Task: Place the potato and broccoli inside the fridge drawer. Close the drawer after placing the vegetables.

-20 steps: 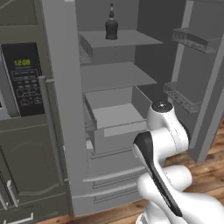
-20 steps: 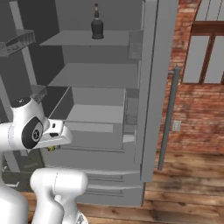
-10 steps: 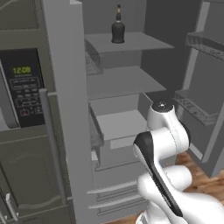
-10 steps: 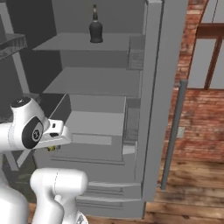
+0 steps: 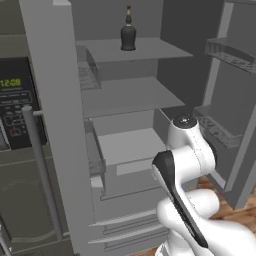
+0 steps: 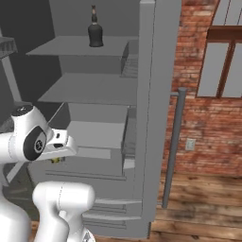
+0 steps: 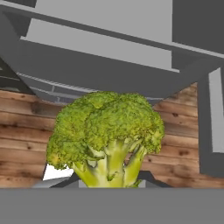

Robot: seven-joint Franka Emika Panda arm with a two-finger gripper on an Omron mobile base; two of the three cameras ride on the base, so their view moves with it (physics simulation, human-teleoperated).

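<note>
The broccoli (image 7: 107,135), a green floret with a yellow-green stalk, sits close in front of the hand camera, and my gripper (image 7: 109,183) is shut on its stalk. In the right base view a speck of the broccoli (image 6: 56,160) shows under the white hand, low in front of the open fridge. The fridge drawer (image 5: 131,146) (image 6: 94,134) is a plain light-grey box pulled out below the lower shelf. Its front (image 7: 87,65) lies above and beyond the broccoli in the hand view. The potato is out of view.
A dark bottle (image 5: 128,31) (image 6: 95,29) stands on the top shelf. Both fridge doors stand open: the left door (image 5: 55,125) beside a microwave (image 5: 15,105), the right door (image 6: 156,108) with a long handle (image 6: 172,146). Grooved drawer fronts (image 5: 130,220) lie below.
The whole picture has shifted, so the base has driven and the fridge looks nearer. The arm keeps its pose and the broccoli stays in the gripper.
</note>
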